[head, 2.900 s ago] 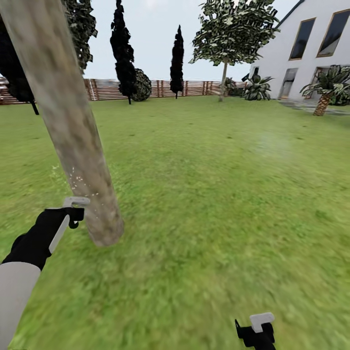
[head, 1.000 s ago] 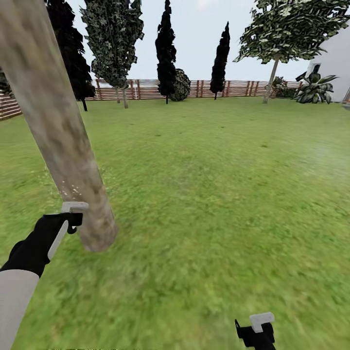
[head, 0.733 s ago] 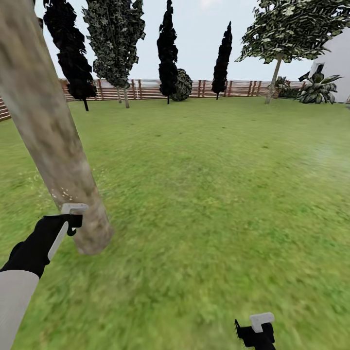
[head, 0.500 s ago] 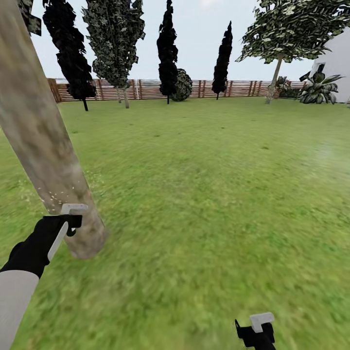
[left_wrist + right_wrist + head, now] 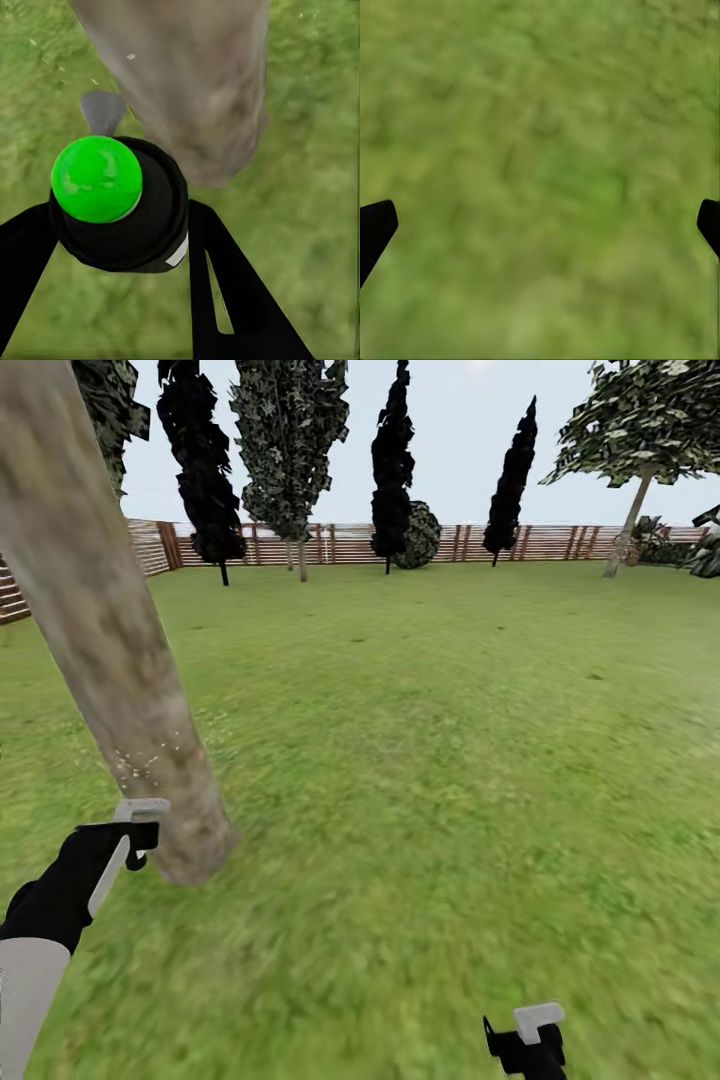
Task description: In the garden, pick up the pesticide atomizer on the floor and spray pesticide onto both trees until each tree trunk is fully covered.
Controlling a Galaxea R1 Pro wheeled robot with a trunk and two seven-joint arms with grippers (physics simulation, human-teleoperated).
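Spraying is the step in hand: the left gripper is clamped around the pesticide atomizer, a squat dark body seen end-on in the left wrist view, capped by a glossy green button. The black fingers bracket it on either side, touching its wall.

What the next move turns on is the tree trunk. It stands straight ahead of that gripper, just beyond the atomizer's top and very near, with a thin strip of grass showing between. Its long axis runs up from the ground, leaning to the left in the head view, so covering it likely means sweeping the nozzle along that height and working round the far side. Pale specks dot the bark just above the left gripper in the head view. The bark is mottled grey-brown, smooth and branchless, and much wider than the gripper.

The right gripper hangs well off to the other side, spread wide over bare grass with nothing between its tips, so the left arm is plainly the nearer. A second leafy tree stands far off by the wooden fence.
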